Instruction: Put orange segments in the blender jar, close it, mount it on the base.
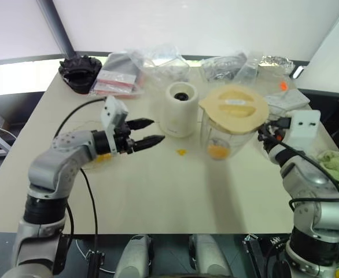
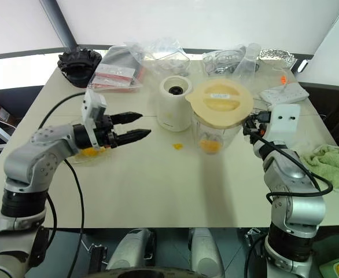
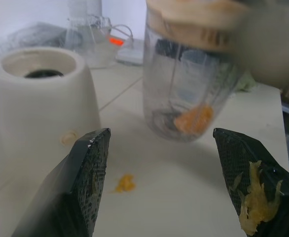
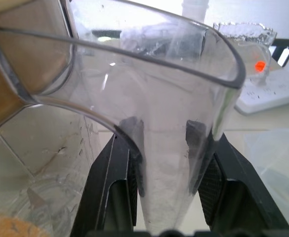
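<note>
The blender jar [image 1: 224, 136] is in the air right of the base [image 1: 180, 109], with a cream lid [image 1: 234, 107] on top and orange segments [image 1: 218, 151] at its bottom. My right gripper [image 1: 265, 132] is shut on the jar's clear handle [image 4: 166, 163], one black finger [image 4: 117, 182] on each side. It holds the jar up off the table. My left gripper [image 1: 157, 131] is open and empty, level, pointing at the base from the left. Orange pulp [image 3: 255, 202] sticks to one of its fingers. A small orange scrap [image 1: 181, 152] lies on the table in front of the base.
A shallow clear bowl [image 1: 103, 157] with orange pieces sits under my left forearm. Plastic bags [image 1: 158, 63] and a black object [image 1: 80, 72] line the far edge. A white power strip [image 1: 288, 101] lies at the far right and a green cloth [image 1: 337, 165] at the right edge.
</note>
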You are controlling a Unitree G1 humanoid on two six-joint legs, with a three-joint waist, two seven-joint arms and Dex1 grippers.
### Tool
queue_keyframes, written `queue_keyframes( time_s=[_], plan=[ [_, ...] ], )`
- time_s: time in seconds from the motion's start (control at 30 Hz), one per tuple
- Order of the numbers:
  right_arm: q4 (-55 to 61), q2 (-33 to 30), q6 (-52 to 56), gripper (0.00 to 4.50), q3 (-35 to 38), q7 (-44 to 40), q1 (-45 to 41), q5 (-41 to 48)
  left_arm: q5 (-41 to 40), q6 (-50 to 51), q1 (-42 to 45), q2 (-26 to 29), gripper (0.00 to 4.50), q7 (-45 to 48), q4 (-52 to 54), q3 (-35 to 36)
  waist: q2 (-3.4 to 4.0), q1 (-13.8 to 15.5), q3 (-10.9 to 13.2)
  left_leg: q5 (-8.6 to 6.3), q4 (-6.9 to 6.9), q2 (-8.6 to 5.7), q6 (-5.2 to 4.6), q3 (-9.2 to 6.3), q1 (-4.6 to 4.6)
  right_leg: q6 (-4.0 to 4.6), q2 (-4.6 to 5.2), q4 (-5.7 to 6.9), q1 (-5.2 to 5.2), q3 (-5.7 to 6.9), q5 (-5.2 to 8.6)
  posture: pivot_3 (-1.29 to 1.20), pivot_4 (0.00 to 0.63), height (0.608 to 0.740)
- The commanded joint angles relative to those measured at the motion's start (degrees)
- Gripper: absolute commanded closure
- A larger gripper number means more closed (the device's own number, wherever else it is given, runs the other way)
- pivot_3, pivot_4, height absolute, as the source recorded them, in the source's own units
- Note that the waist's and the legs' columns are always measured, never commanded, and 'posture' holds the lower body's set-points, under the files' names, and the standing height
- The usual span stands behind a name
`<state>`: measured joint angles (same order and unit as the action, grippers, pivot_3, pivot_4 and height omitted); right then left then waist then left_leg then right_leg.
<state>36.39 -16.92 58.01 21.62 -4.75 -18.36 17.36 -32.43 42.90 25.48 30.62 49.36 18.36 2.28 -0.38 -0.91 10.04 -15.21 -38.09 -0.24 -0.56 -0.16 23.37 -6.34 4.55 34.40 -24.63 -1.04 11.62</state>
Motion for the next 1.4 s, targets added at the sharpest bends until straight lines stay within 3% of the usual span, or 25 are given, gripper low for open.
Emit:
queue_keyframes(
  time_s=[0.03, 0.17, 0.3, 0.43, 0.57, 0.97, 1.17, 1.4],
  plan=[
    [5.73, -0.77, 5.02, 3.48, 3.92, 1.69, -8.02, 3.7, -0.69, -1.43, -1.67, -0.19, 1.03, -1.26, 4.27, -0.29, 0.08, 0.02, 0.04, 0.01, 0.0, 0.0, 0.02, 0.0, 0.0, 0.01, 0.0, 0.0, 0.0, 0.0, 0.0, 0.0, 0.15, 0.74],
    [1.4, -3.29, 12.4, 3.48, 5.97, 2.78, -21.49, 5.69, 0.33, -3.46, -4.33, 0.33, 1.03, -1.08, 5.99, -2.11, 0.23, 0.01, 0.14, 0.07, -0.01, -0.01, 0.11, 0.04, 0.03, 0.03, 0.08, -0.06, 0.0, -0.01, -0.02, 0.0, 0.15, 0.74],
    [-12.76, -9.44, 14.24, 3.48, 2.99, 0.82, -37.82, 5.18, 1.95, -5.94, -5.16, -0.48, 1.03, -1.82, 5.54, -4.27, 0.38, 0.15, 0.25, 0.08, -0.04, -0.03, 0.12, 0.17, 0.05, 0.07, 0.13, -0.12, -0.01, -0.05, -0.05, 0.0, 0.15, 0.74],
    [-18.7, -11.49, 13.26, 3.48, 1.11, -0.09, -42.46, 4.74, 2.27, -6.66, -5.33, -0.94, 1.03, -2.66, 5.38, -4.73, 0.34, 0.14, 0.23, 0.07, 0.11, -0.06, 0.12, 0.16, 0.06, 0.07, 0.08, -0.19, 0.01, 0.05, -0.05, 0.0, 0.15, 0.74],
    [-42.13, -11.45, -1.3, 3.48, -7.49, -4.59, -53.46, 0.06, 2.76, -7.34, -10.39, -1.04, 1.03, -5.43, 9.63, -4.65, 0.5, -1.11, 0.37, 0.07, 0.15, -0.13, 0.11, 0.45, 0.1, 0.03, 0.12, -0.18, -0.15, -0.18, -0.07, 0.0, 0.15, 0.74],
    [-82.9, -4.99, -28.86, 3.48, -12.85, -9.86, -68.43, -5.98, 4.23, -9.86, -17.16, -0.71, 1.03, -9.71, 13.47, -3.47, 0.47, -1.66, 0.44, 0.08, 0.16, -0.08, 0.12, 0.66, 0.13, -0.07, 0.06, -0.09, -0.25, -0.21, -0.13, 0.0, 0.15, 0.74],
    [-90.9, -2.57, -34.48, 3.48, -13.35, -10.44, -70.69, -7.67, 5.05, -11.47, -19.58, -0.47, 1.03, -10.67, 14.21, -3.68, 0.47, -1.48, 0.44, 0.07, 0.18, -0.03, 0.13, 0.57, 0.19, -0.14, 0.11, -0.12, -0.25, -0.21, -0.18, 0.0, 0.15, 0.74],
    [-92.4, -2.22, -35.19, 3.48, -13.92, -11.15, -70.88, -8.77, 5.34, -11.53, -19.71, -0.25, 1.03, -11.59, 14.8, -4.0, 0.48, -1.6, 0.44, 0.08, 0.18, -0.05, 0.13, 0.42, 0.21, -0.06, 0.14, -0.13, -0.26, -0.21, -0.14, 0.0, 0.15, 0.74]
  ],
)
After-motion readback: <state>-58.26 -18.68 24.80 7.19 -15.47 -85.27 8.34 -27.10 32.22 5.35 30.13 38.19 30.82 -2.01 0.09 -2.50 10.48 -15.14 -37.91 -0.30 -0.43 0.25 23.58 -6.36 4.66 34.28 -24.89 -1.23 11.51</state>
